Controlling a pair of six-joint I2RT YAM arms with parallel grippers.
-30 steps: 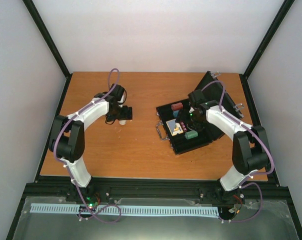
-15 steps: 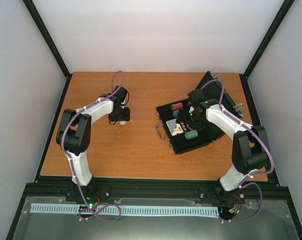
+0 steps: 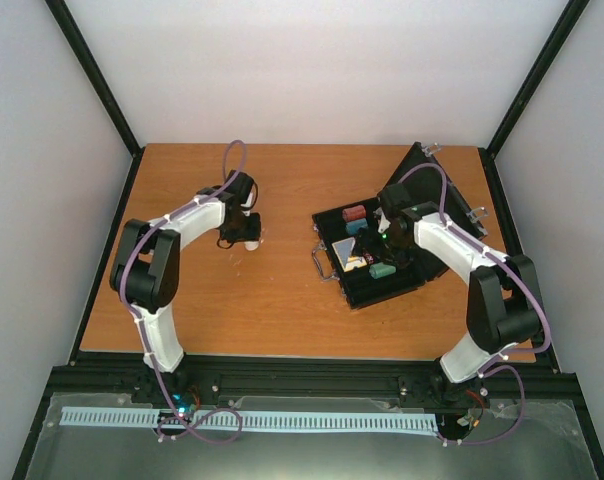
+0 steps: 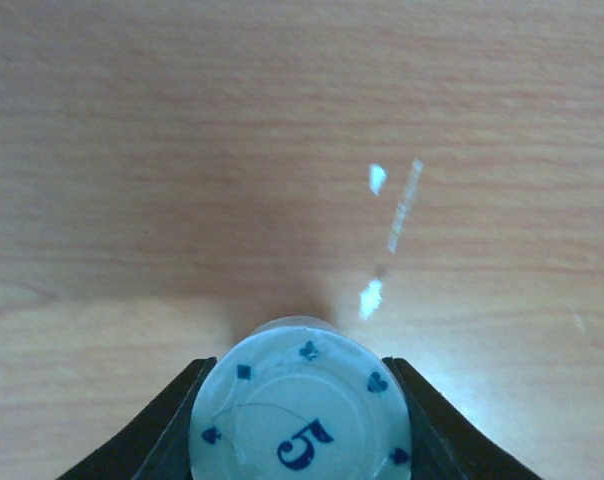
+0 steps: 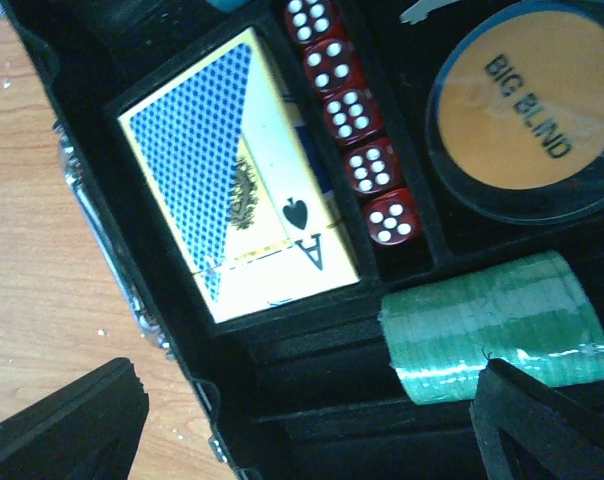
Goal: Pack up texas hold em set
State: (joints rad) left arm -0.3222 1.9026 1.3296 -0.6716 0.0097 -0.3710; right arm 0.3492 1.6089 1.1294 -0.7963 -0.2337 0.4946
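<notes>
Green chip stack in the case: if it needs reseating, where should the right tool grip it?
Grip the green chip stack by its two flat ends, coming down from above. It lies on its side along a slot in the case, so the walls probably block its curved flanks, and end pressure keeps the chips together.

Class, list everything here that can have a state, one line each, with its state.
case, open
left gripper, shut on white chip stack
white chip stack, clamped, 5 face up
right gripper, open above case
card deck, lying in its compartment
dice, five lined in slot
green chip stack, on its side in case
</notes>
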